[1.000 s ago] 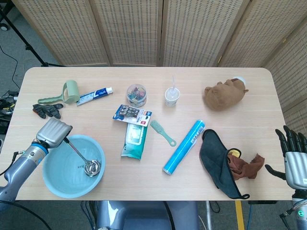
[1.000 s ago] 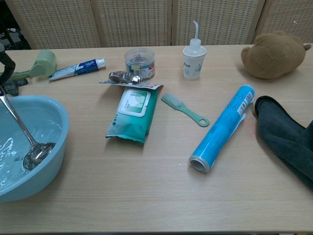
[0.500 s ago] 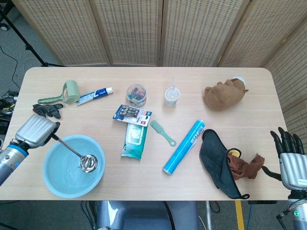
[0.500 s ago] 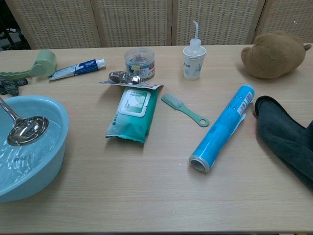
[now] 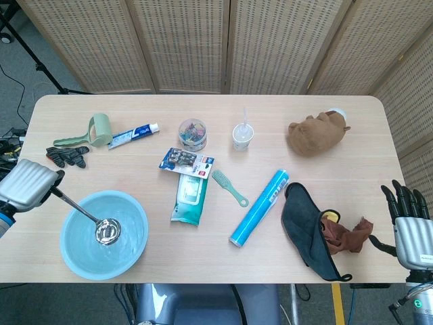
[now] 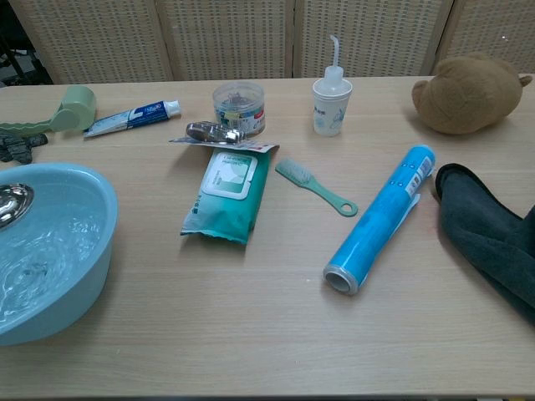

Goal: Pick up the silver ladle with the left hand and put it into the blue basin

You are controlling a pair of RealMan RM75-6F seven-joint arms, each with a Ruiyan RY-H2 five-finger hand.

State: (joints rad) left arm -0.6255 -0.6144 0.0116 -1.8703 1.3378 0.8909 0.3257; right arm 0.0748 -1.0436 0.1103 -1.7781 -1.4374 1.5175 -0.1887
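Note:
The blue basin stands at the table's front left, and its wall fills the lower left of the chest view. My left hand is at the table's left edge and grips the handle of the silver ladle. The handle slants down to the right, so the ladle's bowl hangs over the basin's inside. In the chest view only the bowl of the ladle shows at the left edge, near rim height. My right hand hovers off the front right corner with its fingers spread, holding nothing.
A wet-wipes pack, a green brush and a blue roll lie mid-table. Black gloves, a green roller and toothpaste sit behind the basin. A dark cloth lies at the right.
My left hand has drawn back to the left, taking the ladle with it. The ladle's bowl has risen from the basin's bottom and shifted left.

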